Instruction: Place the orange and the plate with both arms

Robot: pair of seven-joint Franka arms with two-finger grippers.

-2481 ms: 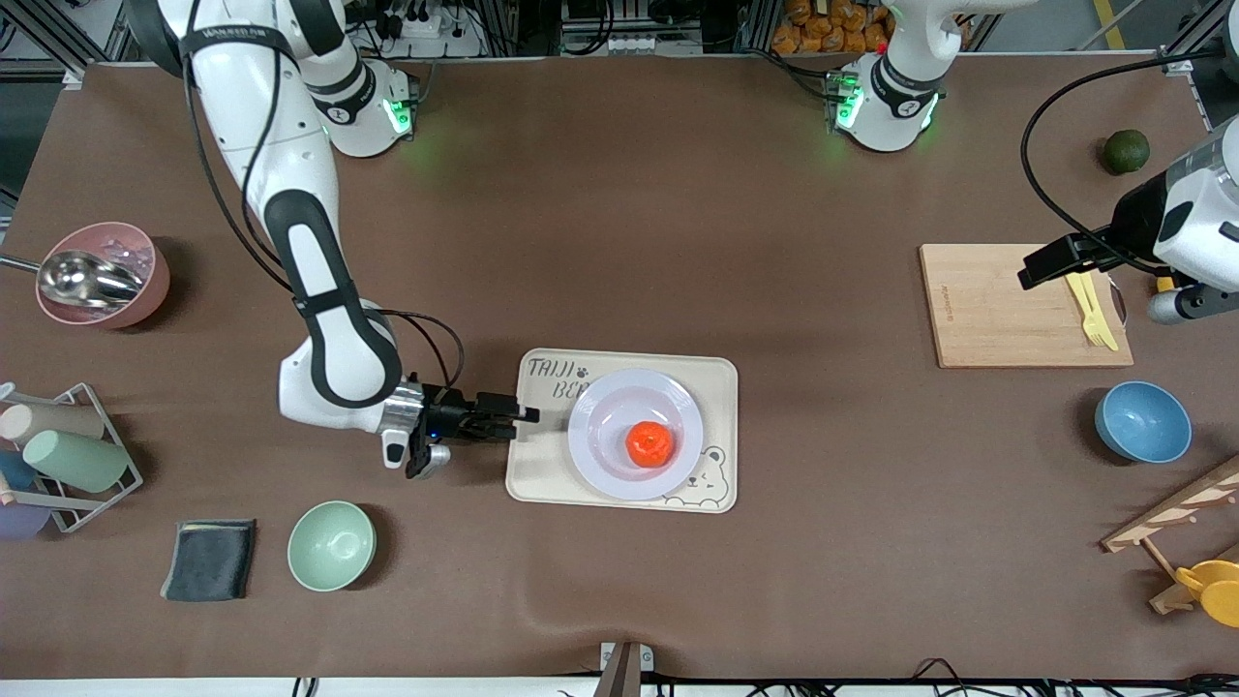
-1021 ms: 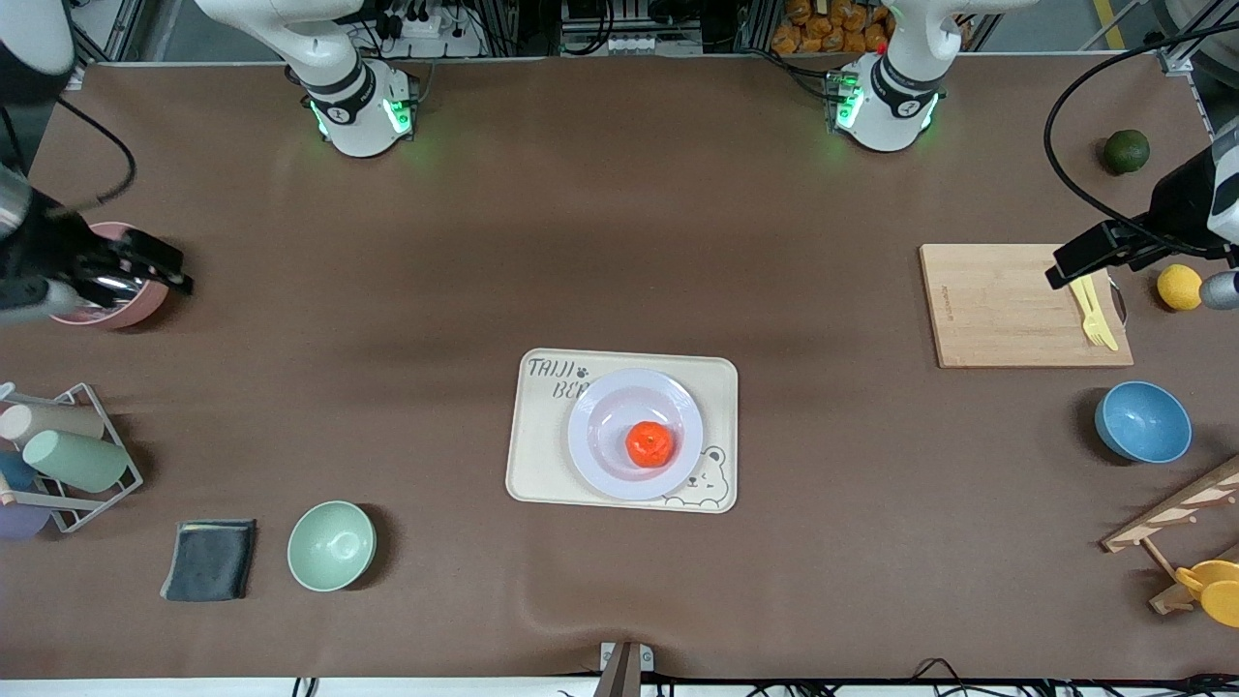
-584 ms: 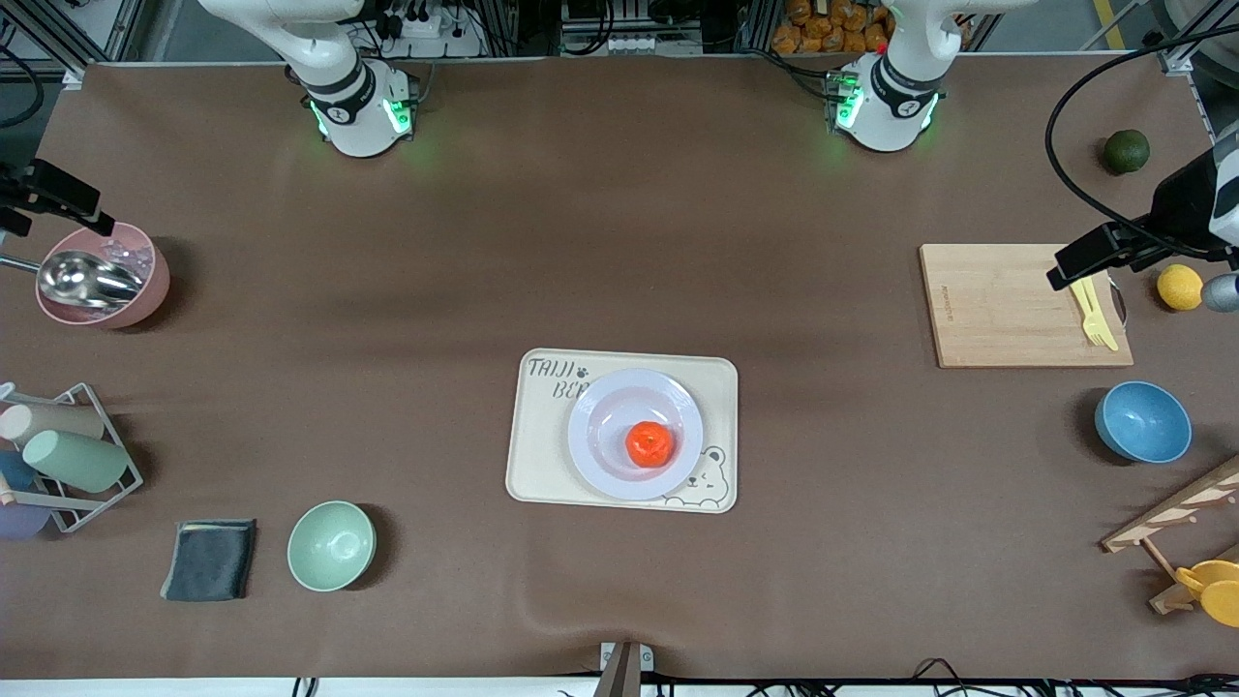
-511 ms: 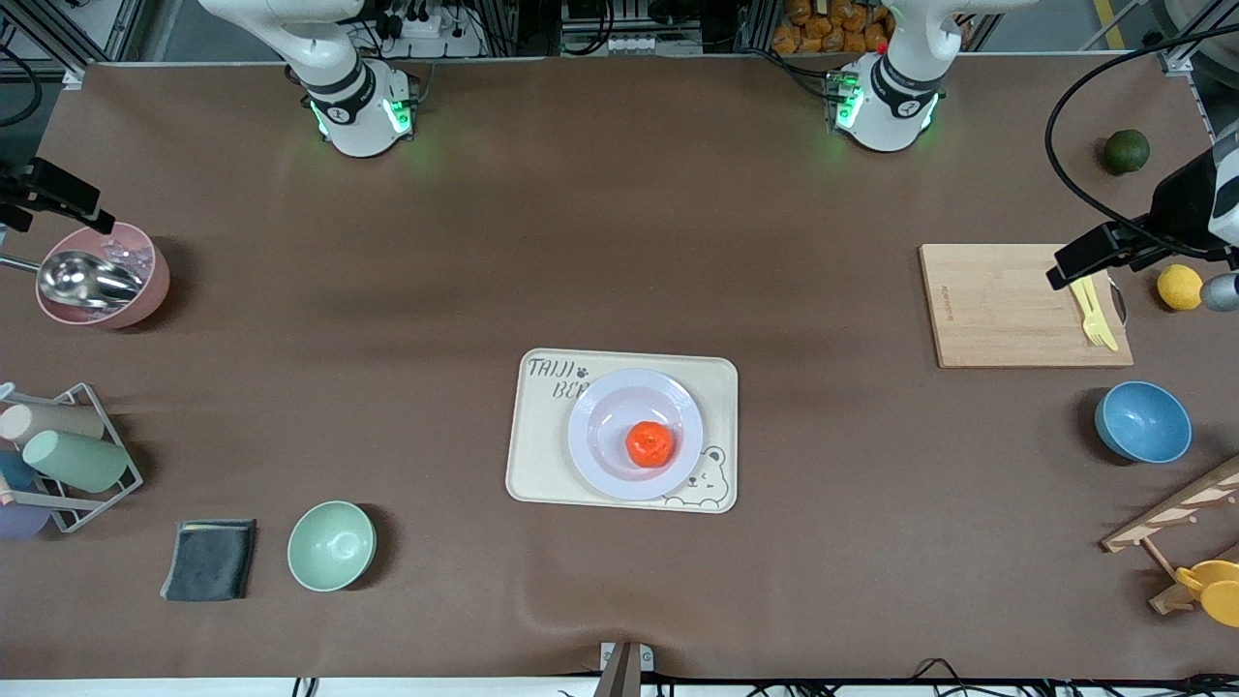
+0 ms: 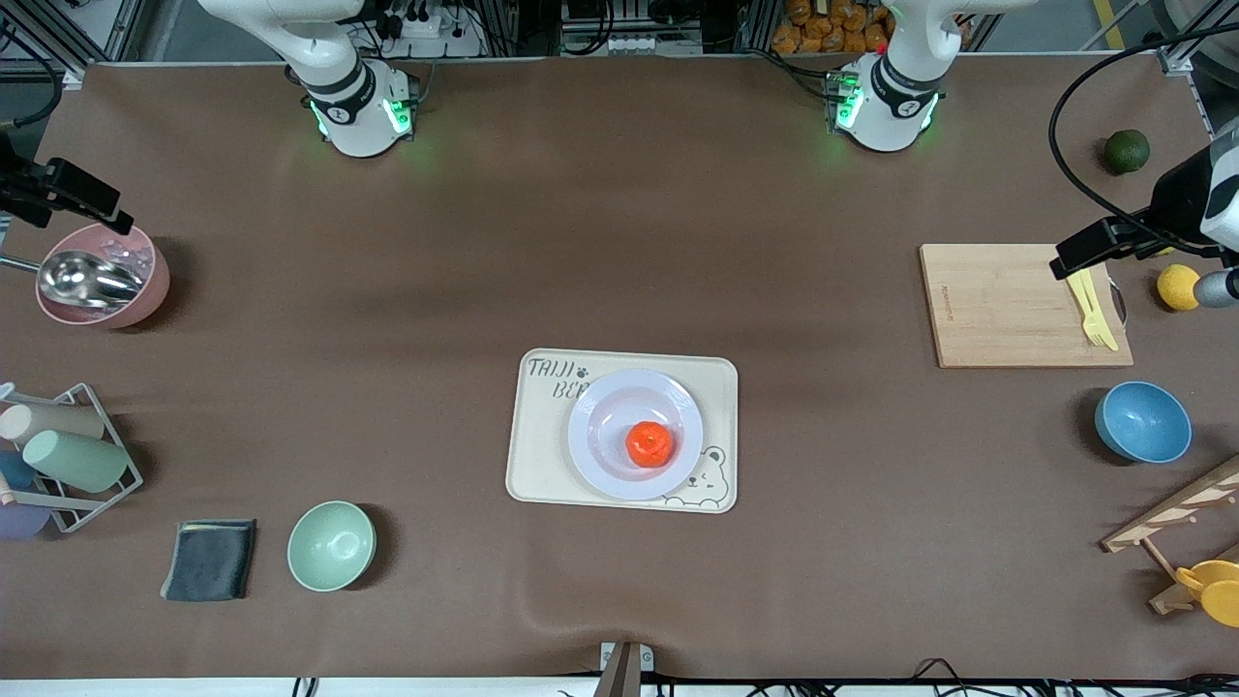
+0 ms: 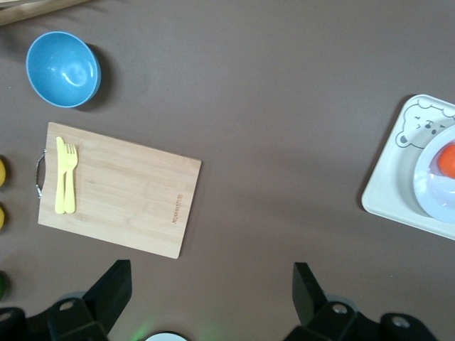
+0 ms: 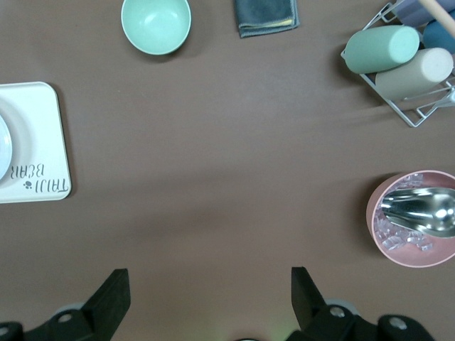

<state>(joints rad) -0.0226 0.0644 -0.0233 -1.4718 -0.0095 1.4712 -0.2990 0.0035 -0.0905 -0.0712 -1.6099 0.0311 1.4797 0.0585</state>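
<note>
The orange sits in the well of the plate, a little toward five o'clock from the plate's centre, and the plate rests on the cream bear-print tray in the middle of the table. Nothing is touching either of them. Judging by how things lie, both are already placed, so the step in hand looks like parking the arms. Doing that well means keeping both grippers high and well apart from the tray, so that no cable or finger sweeps the plate (the orange is round and would likely roll off at a nudge).

The right gripper hangs up in the air over the table's edge at the right arm's end, just by the pink bowl with the metal scoop. Its fingers stand wide apart with nothing between them.

The left gripper hovers over the left arm's end, above the handle edge of the wooden cutting board, where the yellow fork lies. It too is spread wide and empty. Both wrists point their cameras straight down at the table.
</note>
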